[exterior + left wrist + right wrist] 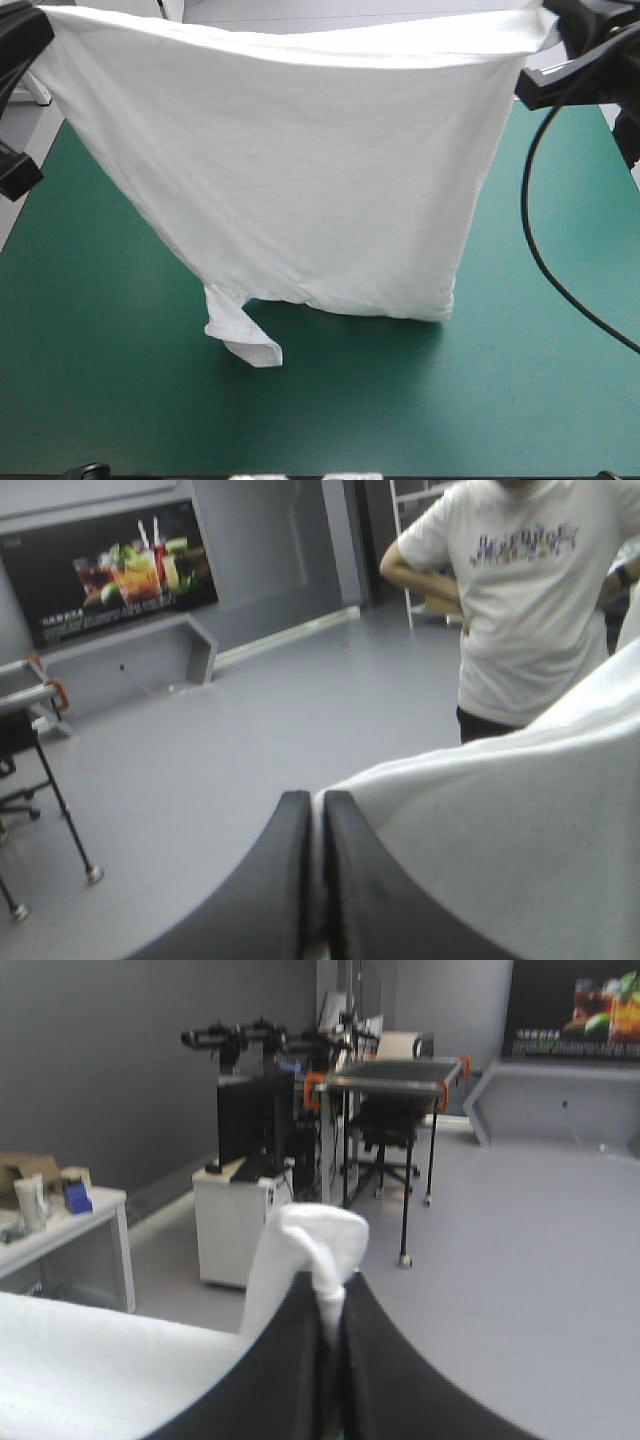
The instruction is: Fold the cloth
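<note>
The white T-shirt (300, 180) hangs stretched between my two raised grippers, well above the teal-green table (100, 380). Its lower edge reaches the cover near the middle, and one sleeve (243, 338) trails onto the table below the left part. My left gripper (30, 30) holds the top left corner; in the left wrist view the black fingers (355, 880) meet with the T-shirt (520, 820) pinched between them. My right gripper (560, 30) holds the top right corner; in the right wrist view a white fold of the T-shirt (318, 1240) pokes out between its fingers (285, 1370).
Both wrist views look level into the room, away from the table. Bare teal-green cover shows in front of the hanging T-shirt and on both sides of it.
</note>
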Robot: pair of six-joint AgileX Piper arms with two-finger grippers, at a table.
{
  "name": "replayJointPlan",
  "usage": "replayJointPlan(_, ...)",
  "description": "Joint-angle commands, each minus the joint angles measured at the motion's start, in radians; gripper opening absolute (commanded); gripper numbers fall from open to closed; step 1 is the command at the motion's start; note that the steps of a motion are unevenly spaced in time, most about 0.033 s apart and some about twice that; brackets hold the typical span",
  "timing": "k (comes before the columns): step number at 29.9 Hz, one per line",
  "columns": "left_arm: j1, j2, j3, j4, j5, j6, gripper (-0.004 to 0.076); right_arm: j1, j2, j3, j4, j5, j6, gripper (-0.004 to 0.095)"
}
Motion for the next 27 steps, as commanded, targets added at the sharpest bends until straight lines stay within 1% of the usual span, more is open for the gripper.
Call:
replayJointPlan(1, -0.006, 0.001, -0.03, -0.026, -0.198, 0.013, -0.001, -0.006, -0.05, -0.026, -0.016, -0.186, 0.0, -0.0013)
replayJointPlan(4, -0.006, 0.001, -0.03, -0.035, -0.31, 0.04, -0.001, -0.006, -0.063, -0.026, -0.016, -0.259, 0.0, -0.0013)
replayJointPlan(7, -0.006, 0.014, -0.029, -0.01, -0.427, 0.06, -0.001, -0.006, -0.067, -0.026, -0.026, -0.356, 0.0, -0.0013)
replayJointPlan(9, -0.006, 0.018, -0.029, 0.024, -0.476, 0.06, -0.001, -0.006, -0.063, -0.028, -0.03, -0.412, 0.0, -0.0013)
replayJointPlan(11, -0.006, 0.032, -0.029, 0.043, -0.512, 0.06, -0.001, -0.006, -0.047, -0.049, -0.03, -0.437, 0.0, -0.0013)
replayJointPlan(14, -0.006, 0.048, -0.029, 0.118, -0.553, 0.047, -0.001, -0.006, -0.005, -0.123, -0.03, -0.441, 0.005, -0.0013)
replayJointPlan(16, -0.006, 0.063, -0.029, 0.202, -0.594, -0.003, -0.001, -0.006, 0.036, -0.186, -0.03, -0.441, 0.005, -0.0013)
replayJointPlan(18, -0.006, 0.084, -0.029, 0.331, -0.613, -0.101, -0.001, -0.006, 0.083, -0.245, -0.03, -0.431, 0.011, -0.0013)
replayJointPlan(21, -0.006, 0.13, -0.029, 0.577, -0.586, -0.292, -0.001, -0.006, 0.171, -0.334, -0.051, -0.402, 0.046, -0.0013)
replayJointPlan(23, -0.006, 0.163, -0.029, 0.678, -0.577, -0.346, -0.001, -0.006, 0.225, -0.388, -0.061, -0.384, 0.046, -0.0013)
replayJointPlan(25, 0.024, 0.202, -0.03, 0.777, -0.589, -0.412, -0.001, -0.006, 0.283, -0.433, -0.071, -0.382, 0.05, -0.0013)
replayJointPlan(26, 0.054, 0.219, -0.03, 0.788, -0.604, -0.444, -0.0009, -0.006, 0.305, -0.45, -0.076, -0.382, 0.05, -0.0013)
replayJointPlan(27, 0.12, 0.244, -0.03, 0.764, -0.63, -0.492, -0.001, -0.006, 0.333, -0.471, -0.089, -0.382, 0.059, -0.0013)
